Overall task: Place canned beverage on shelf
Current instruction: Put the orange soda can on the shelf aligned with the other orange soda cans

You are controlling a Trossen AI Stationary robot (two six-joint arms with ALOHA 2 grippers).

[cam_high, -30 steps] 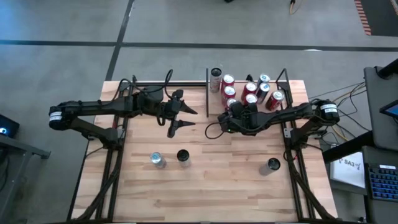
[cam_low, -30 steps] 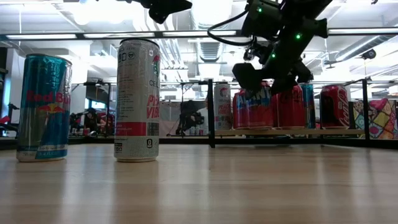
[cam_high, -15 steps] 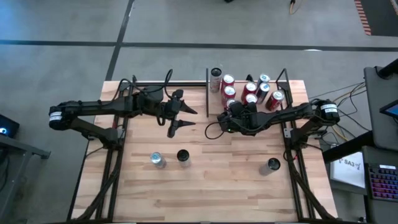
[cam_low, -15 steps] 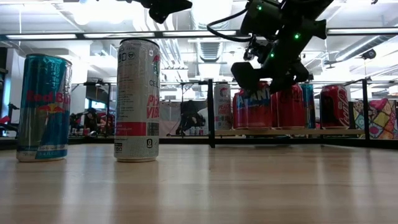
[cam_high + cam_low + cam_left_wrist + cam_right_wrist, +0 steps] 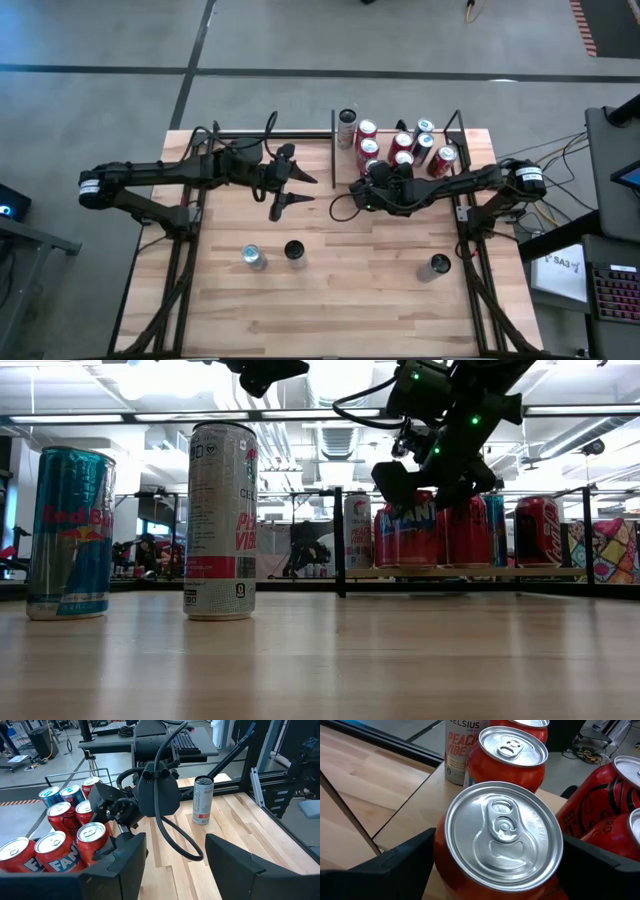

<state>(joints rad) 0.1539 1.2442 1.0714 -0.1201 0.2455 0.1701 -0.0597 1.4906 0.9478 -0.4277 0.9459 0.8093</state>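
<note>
Already, your right gripper [image 5: 372, 182] had an orange-red aluminium soda can [image 5: 502, 837] standing on the light-wood shelf board with its thin black metal rods and posts [image 5: 458, 132], at the shelf's front edge, just inside the rail. The fingers stood spread on either side of the can, and I judged them released rather than clamping, though I could not tell whether the pads touched its wall. So the placing itself looked all but done; what remained for you was to draw the gripper back off the shelf without nudging the can. That can stood upright, its silver lid and pull tab intact and facing up. Behind it on the shelf were another red can [image 5: 512, 757], a tall white slim can [image 5: 460, 747] nearer the shelf's left post, and dark red cola cans [image 5: 600, 795] towards the shelf's right side. Well clear of the shelf, out on the wooden tabletop [image 5: 350, 290], three cans waited: a blue-and-silver energy drink can [image 5: 68, 532], a tall white slim can [image 5: 221, 520] just beside it, and a third can [image 5: 437, 265] apart from them, so more trips may lie ahead. Your left gripper [image 5: 287, 190] hung over the table left of the shelf, part open and holding nothing.
</note>
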